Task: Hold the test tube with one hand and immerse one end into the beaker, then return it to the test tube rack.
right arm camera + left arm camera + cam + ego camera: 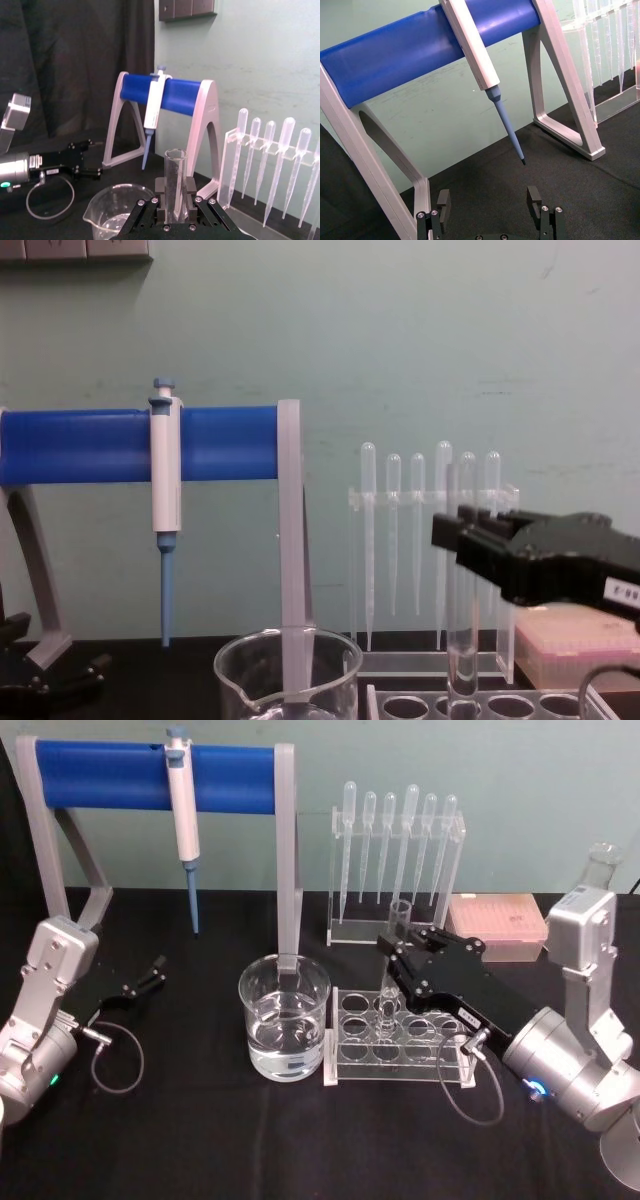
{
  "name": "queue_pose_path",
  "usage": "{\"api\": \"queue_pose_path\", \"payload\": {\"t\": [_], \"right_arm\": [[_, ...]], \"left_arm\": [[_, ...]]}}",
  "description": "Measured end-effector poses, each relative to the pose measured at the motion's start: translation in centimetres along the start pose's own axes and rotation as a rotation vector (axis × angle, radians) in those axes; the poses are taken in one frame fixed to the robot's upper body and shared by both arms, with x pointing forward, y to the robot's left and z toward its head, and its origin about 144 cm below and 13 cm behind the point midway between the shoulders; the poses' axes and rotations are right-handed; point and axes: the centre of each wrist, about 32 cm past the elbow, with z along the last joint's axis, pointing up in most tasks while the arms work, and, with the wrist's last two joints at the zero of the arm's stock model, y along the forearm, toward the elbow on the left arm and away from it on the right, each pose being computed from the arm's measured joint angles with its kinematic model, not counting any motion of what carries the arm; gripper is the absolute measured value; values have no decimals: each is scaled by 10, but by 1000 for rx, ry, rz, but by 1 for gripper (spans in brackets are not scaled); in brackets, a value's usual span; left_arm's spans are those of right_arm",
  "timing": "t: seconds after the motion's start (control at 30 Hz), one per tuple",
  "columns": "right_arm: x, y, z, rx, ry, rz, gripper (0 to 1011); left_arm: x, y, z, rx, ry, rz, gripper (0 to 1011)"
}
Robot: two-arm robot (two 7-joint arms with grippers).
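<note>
Black left gripper [155, 970] parked well left of the beaker [284, 1028], fingers spread apart and holding nothing; white-and-blue pipettor [183, 815] hung on the blue-barred stand [150, 765] behind and left of the beaker; clear glass beaker just left of the acrylic tube rack [400, 1040], apparently part-filled with water; test tube [397, 935] upright to the right of the beaker, lower end seemingly down in a rack hole; right gripper [392, 948] clamped round the tube's upper part; plastic pipettes [398, 830] in their stand behind.
</note>
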Motion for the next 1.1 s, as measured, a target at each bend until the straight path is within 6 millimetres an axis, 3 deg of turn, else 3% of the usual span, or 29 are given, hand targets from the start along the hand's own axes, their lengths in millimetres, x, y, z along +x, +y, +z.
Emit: {"api": "queue_pose_path", "payload": {"t": [0.73, 0.97, 1.1], "right_arm": [[0, 7, -17, -129, -39, 29, 231], [-3, 4, -11, -174, -60, 17, 394], [-11, -11, -10, -201, -55, -13, 554]], "left_arm": [[0, 0, 0, 0, 0, 0, 1000], [0, 0, 0, 0, 0, 0, 1000], [0, 0, 0, 0, 0, 0, 1000]]}}
